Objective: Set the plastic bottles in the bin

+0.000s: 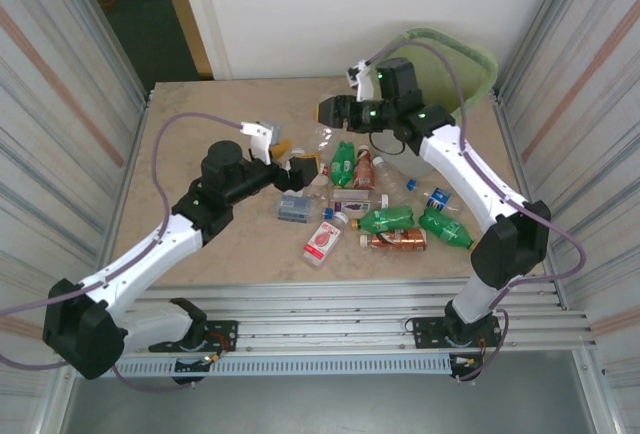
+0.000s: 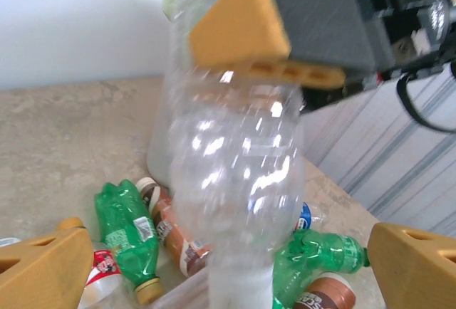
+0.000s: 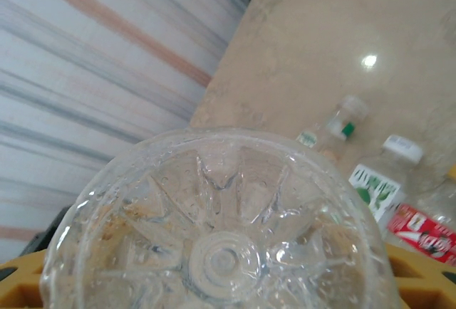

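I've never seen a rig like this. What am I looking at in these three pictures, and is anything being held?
The machine is two robot arms bolted at the near edge of a table, each ending in a two-finger gripper. The wide picture looks down from above and behind them. The other two pictures come from small cameras on the wrists. A pile of small plastic bottles, green, brown and clear, lies mid-table. The bag-lined bin stands at the far right corner. The right gripper is closed on a clear bottle, and its own camera looks straight at that bottle's ribbed base. The left gripper is open around the same bottle, with its yellow fingers clear of it.
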{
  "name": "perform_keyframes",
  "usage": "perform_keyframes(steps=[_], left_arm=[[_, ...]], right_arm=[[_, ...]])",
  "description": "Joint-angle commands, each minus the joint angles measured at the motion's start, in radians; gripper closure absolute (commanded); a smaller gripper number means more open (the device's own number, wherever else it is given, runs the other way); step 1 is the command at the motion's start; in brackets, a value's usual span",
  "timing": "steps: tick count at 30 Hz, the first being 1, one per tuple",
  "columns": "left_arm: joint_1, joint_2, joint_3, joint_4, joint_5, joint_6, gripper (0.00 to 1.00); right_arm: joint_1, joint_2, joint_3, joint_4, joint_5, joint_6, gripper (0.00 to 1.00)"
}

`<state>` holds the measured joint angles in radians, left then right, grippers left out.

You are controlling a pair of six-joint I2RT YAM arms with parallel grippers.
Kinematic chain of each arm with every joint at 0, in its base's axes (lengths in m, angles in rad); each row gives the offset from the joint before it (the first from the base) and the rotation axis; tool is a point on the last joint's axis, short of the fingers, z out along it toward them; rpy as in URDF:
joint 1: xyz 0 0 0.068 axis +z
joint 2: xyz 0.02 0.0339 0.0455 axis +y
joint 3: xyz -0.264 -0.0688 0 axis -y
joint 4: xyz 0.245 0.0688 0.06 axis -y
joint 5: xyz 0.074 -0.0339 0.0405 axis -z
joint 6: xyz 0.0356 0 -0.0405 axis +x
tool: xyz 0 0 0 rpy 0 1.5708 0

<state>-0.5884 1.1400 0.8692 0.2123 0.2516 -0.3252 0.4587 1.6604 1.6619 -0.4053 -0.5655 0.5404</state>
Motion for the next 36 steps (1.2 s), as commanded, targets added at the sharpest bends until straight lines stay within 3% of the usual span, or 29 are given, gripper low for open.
perform_keyframes(steps=[1, 8, 18, 36], left_arm=[[0.005, -0.052, -0.042, 0.013, -0.086, 0.034, 0.01], [0.007, -0.130, -0.112, 0.013, -0.189, 0.044, 0.01], [0.018, -0.207, -0.185, -0.052, -0.249, 0.027, 0.01], [0.024, -0.260, -0.230, -0.105, -0.282, 0.000, 0.01]], right_arm=[[-0.049, -0.064, 0.089, -0.032, 0.037, -0.035, 0.53], [-0.182, -0.115, 0.161, -0.040, 0.107, -0.040, 0.53], [-0.336, -0.149, 0.184, 0.020, 0.230, -0.034, 0.53], [-0.454, 0.154, 0.425, -0.030, 0.303, -0.079, 0.51]])
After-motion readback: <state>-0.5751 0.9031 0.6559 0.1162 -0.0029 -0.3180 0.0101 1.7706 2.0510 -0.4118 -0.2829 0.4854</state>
